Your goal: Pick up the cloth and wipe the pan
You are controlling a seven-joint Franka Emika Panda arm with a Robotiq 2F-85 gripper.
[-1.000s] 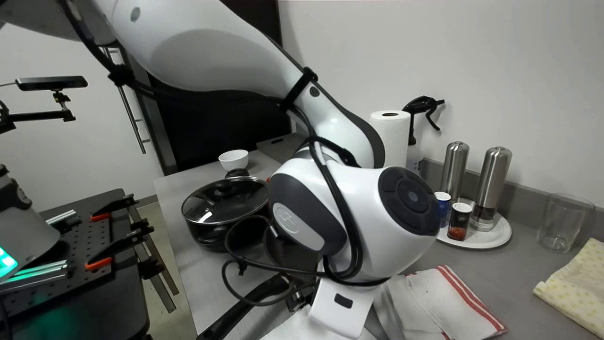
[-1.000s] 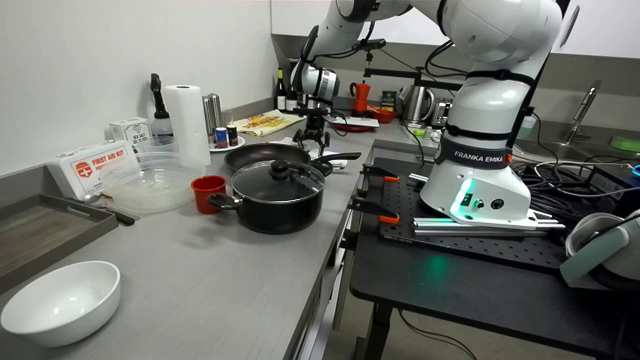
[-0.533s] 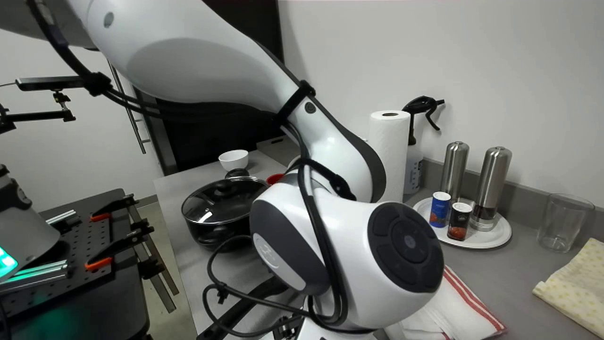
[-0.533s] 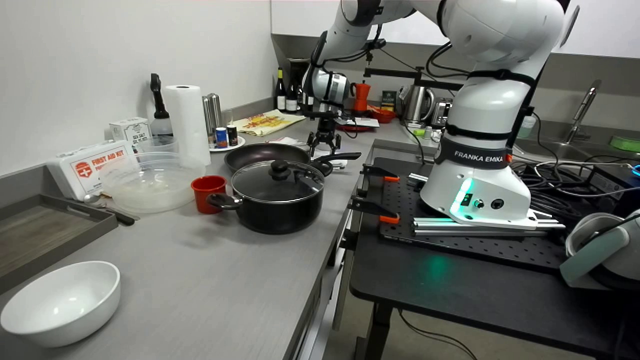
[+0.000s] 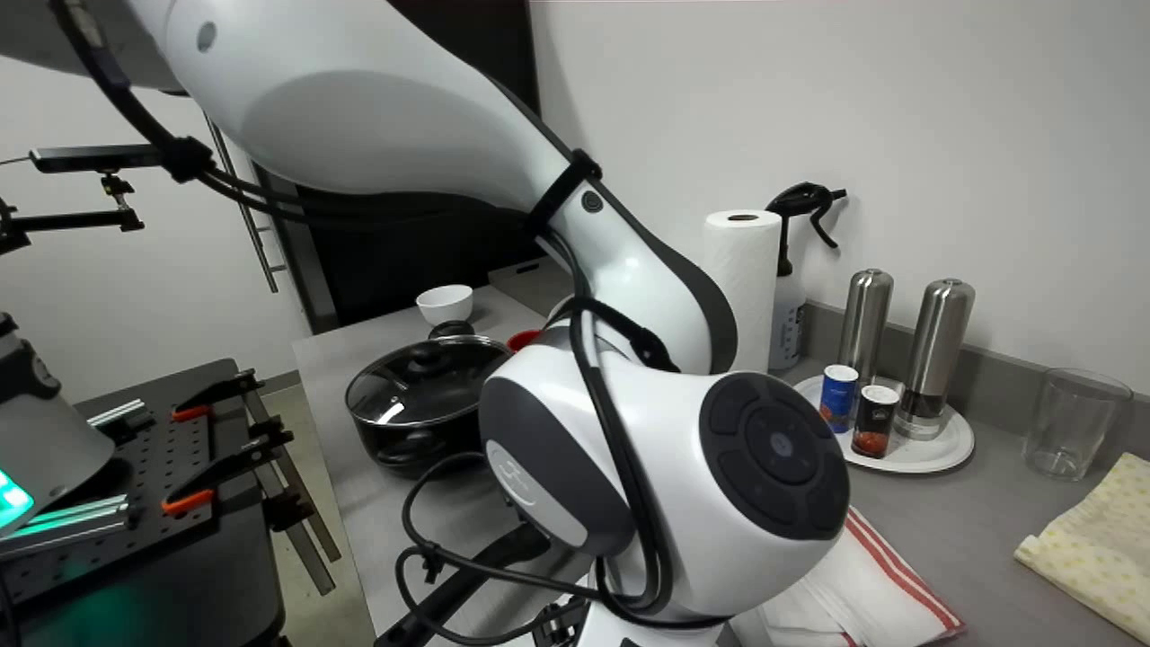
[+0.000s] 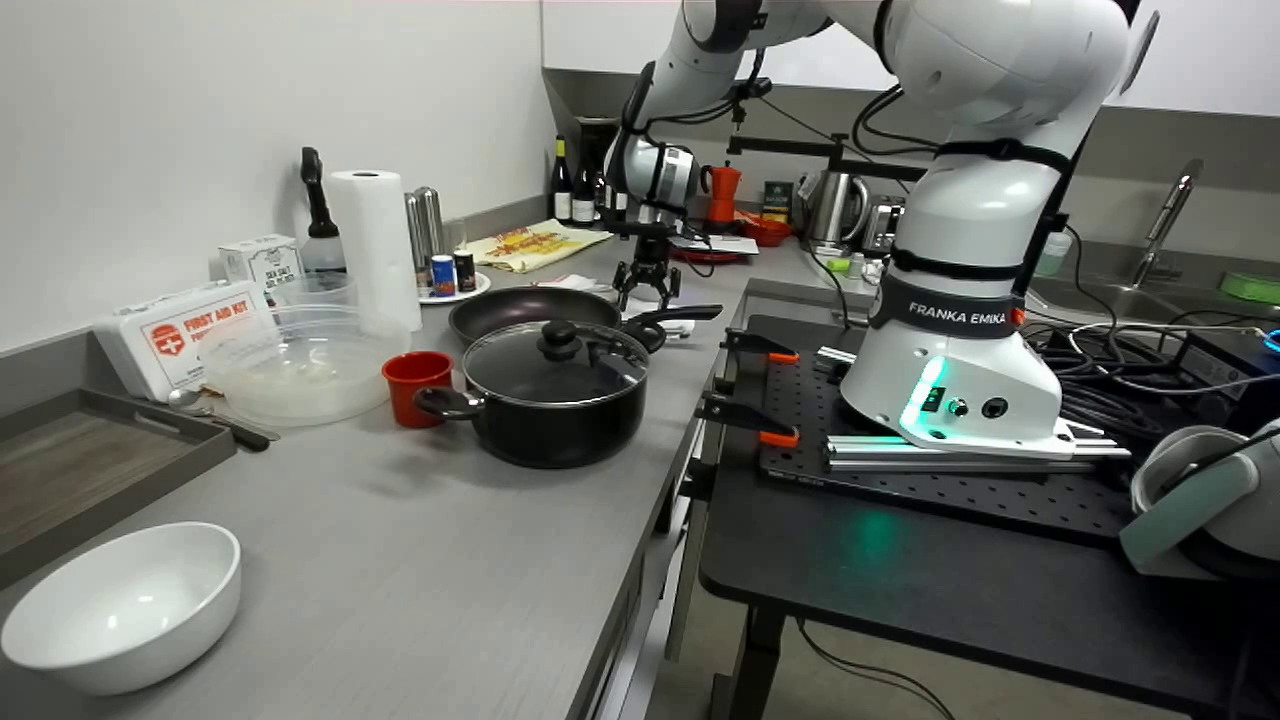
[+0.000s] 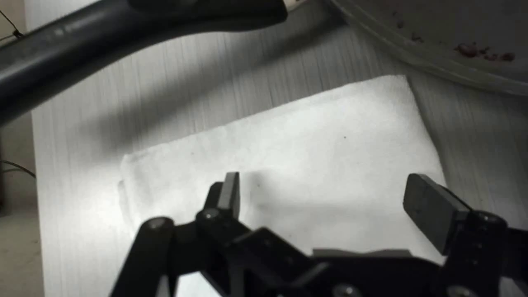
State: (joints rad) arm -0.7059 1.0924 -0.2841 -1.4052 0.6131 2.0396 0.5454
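White, the cloth [image 7: 330,144] lies on the counter [image 7: 82,255] under my gripper [image 7: 324,192], whose fingers [image 7: 431,212] I hold spread wide; whether their tips touch it, I cannot tell. Just beside the cloth, the pan [image 7: 462,18] has reddish bits [image 7: 467,50] inside, near its rim. In both exterior views, a black pot [image 6: 560,435] wears its glass lid [image 6: 530,372], and a white plate [image 5: 916,458] bears two shakers [image 5: 837,397] and two silvery mills [image 5: 939,341].

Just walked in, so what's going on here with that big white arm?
The robot arm seems about to pick up the plain cloth to wipe the pan beside it. Its open hand is over the cloth, holding nothing. The cloth lies on the counter, and reddish bits show in the pan, so wiping likely lies ahead.
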